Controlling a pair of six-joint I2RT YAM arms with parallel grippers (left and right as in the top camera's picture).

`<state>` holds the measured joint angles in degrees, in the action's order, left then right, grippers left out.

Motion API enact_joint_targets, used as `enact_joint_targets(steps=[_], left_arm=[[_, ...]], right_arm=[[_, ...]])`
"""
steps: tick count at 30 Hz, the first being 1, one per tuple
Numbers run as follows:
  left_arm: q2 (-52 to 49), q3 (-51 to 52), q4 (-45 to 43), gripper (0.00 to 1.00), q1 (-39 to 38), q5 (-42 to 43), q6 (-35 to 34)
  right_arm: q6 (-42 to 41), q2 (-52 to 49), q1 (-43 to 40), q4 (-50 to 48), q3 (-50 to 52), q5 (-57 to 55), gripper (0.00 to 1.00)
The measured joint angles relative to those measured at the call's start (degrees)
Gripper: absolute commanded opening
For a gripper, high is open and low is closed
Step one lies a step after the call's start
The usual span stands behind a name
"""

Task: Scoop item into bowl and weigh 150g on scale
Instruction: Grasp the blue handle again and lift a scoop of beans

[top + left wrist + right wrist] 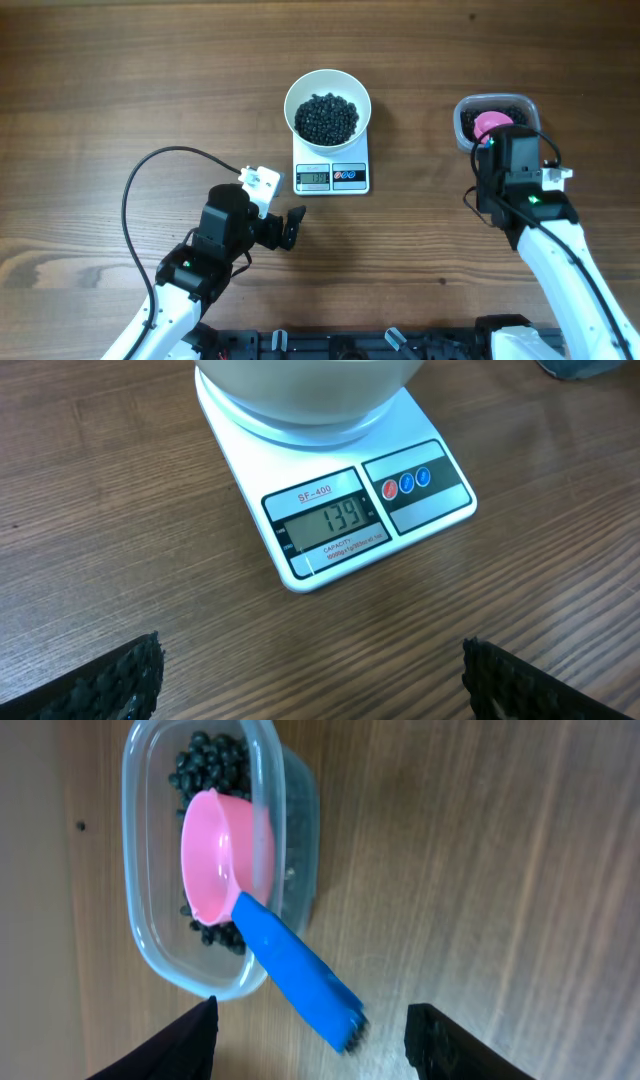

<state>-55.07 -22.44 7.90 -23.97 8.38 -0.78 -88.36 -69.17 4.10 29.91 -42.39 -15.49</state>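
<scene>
The white bowl (pixel 327 92) sits on the scale (pixel 345 162), covering the back part of its platform and leaving the front strip bare. A heap of black beans (pixel 327 116) fills the bottom of the bowl. On the front strip of the scale, the display (pixel 331 520) reads 139. Right of the display are three small round buttons (pixel 407 484), one red and two blue.

The left gripper (pixel 312 682) is on the robot's side of the scale, a little to its left and near its front edge, pointing at the display. Its jaws are spread wide with only bare table (pixel 120 540) between them, and it touches neither the scale nor the bowl.

Well to the right of the scale, about level with the bowl, stands a clear plastic tub (pixel 146 935) holding more beans. A scoop lies in the tub. Its pink cup (pixel 222 852) rests tilted among the beans and its blue handle (pixel 298 972) leans out over the tub's rim, toward the robot.

The right gripper (pixel 310 1055) hangs over the robot-side edge of the tub. Its jaws are apart, one on either side of the handle's free end, and neither finger (pixel 165 1045) touches the handle.
</scene>
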Motion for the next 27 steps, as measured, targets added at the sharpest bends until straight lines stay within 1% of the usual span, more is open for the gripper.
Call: enact_joint_targets(steps=[2, 5, 9, 10, 16, 17, 21, 22, 25, 26, 27], left_arm=[[0.00, 0.00, 0.04, 1.00, 0.00, 0.00, 0.00], [-0.02, 0.00, 0.00, 1.00, 0.00, 0.00, 0.00], [-0.02, 0.00, 0.00, 1.00, 0.00, 0.00, 0.00], [-0.02, 0.00, 0.00, 1.00, 0.00, 0.00, 0.00], [-0.02, 0.00, 0.00, 1.00, 0.00, 0.00, 0.00], [-0.02, 0.00, 0.00, 1.00, 0.00, 0.00, 0.00], [-0.02, 0.00, 0.00, 1.00, 0.00, 0.00, 0.00], [-0.02, 0.00, 0.00, 1.00, 0.00, 0.00, 0.00], [-0.02, 0.00, 0.00, 1.00, 0.00, 0.00, 0.00], [-0.02, 0.00, 0.00, 1.00, 0.00, 0.00, 0.00], [-0.02, 0.00, 0.00, 1.00, 0.00, 0.00, 0.00]], right_arm=[[0.70, -2.40, -0.04, -1.46, 0.00, 0.35, 0.61], [1.73, -3.78, -0.04, -3.43, 0.00, 0.70, 0.54], [3.13, -3.87, -0.09, -3.45, 0.00, 0.66, 0.50], [3.26, -4.11, -0.09, -3.45, 0.00, 0.66, 0.47], [4.50, -7.08, -0.09, -3.87, 0.00, 0.68, 0.45], [4.70, -7.08, -0.09, -3.87, 0.00, 0.68, 0.41], [5.16, -7.08, -0.09, -3.89, 0.00, 0.63, 0.32], [5.33, -7.08, -0.09, -3.98, 0.00, 0.63, 0.26], [5.55, -7.08, -0.09, -4.24, 0.00, 0.55, 0.19], [5.57, -7.08, -0.09, -4.68, -0.02, 0.37, 0.14], [5.68, -7.06, -0.09, -4.74, -0.02, 0.37, 0.12]])
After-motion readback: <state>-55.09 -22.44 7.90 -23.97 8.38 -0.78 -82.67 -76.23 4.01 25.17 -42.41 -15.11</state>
